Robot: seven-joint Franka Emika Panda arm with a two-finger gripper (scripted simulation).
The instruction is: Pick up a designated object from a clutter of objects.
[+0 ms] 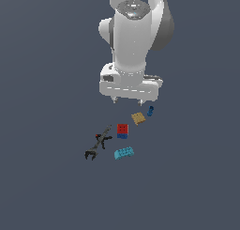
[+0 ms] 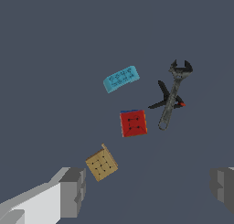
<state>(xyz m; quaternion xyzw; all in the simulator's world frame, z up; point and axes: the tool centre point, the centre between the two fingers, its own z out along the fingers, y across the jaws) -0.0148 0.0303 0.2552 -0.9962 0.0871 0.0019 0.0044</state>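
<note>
The designated object, a tiny dark-blue elongated piece (image 1: pixel 150 111), lies on the floor at the far end of the clutter, beside the tan studded plate (image 1: pixel 138 118); it is out of the wrist view. My gripper (image 1: pixel 127 101) hangs open above the floor, to the exterior view's left of the piece, holding nothing. In the wrist view its grey fingers (image 2: pixel 73 192) stand wide apart, with the tan plate just beyond the gripper. The red-over-blue cube (image 1: pixel 122 130) (image 2: pixel 133 123), the cyan curved brick (image 1: pixel 123 152) (image 2: pixel 121 78) and the black-grey tool (image 1: pixel 97 143) (image 2: pixel 171 98) lie further out.
The floor (image 1: pixel 47 130) is a plain dark blue-grey surface all around the small cluster. My white arm body (image 1: pixel 133 41) rises above the gripper.
</note>
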